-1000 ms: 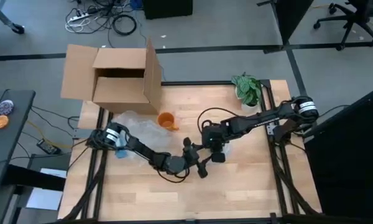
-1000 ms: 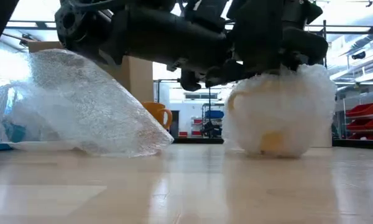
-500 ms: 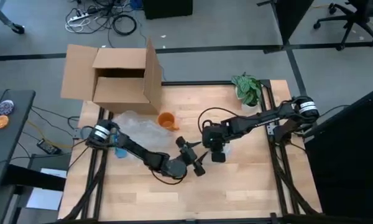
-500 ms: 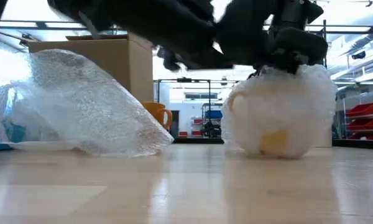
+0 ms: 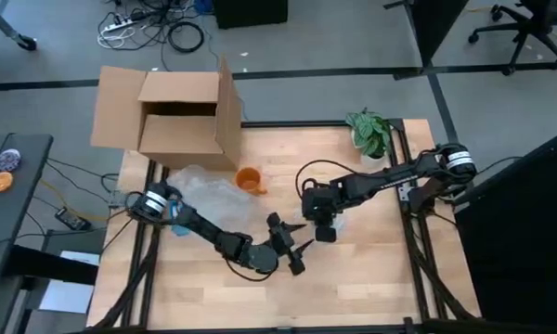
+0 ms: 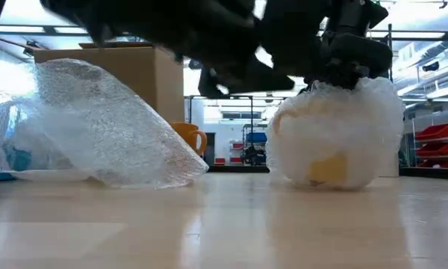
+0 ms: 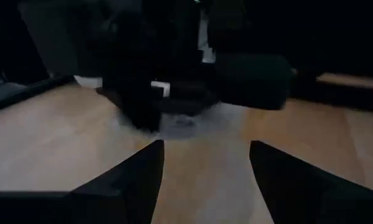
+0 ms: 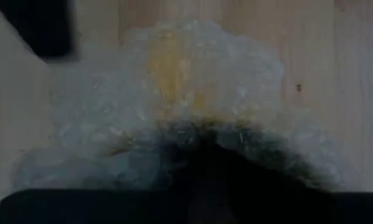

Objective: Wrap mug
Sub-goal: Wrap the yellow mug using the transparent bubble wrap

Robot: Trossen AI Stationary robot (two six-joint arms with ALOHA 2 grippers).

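Pinched on top of the yellow mug bundled in white bubble wrap [image 5: 322,225], right gripper [image 5: 321,220] sits mid-table; left gripper [image 5: 295,250], beside the bundle, is spread and empty. Low view: bundle [image 6: 332,134] rests on wood, an orange mug [image 6: 189,137] behind. Right wrist view: wrap [image 8: 174,106] looks soft, slippery; grip gathered folds.

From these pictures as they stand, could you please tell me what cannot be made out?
- Wrapped mug: only a yellow patch shows through the bubble wrap; in the high view the right tool covers it.
- Right tool's fingers: buried in wrap in the right wrist view.
- Cardboard box contents: in shadow, high view.
- Left tool: blurred in the low view.
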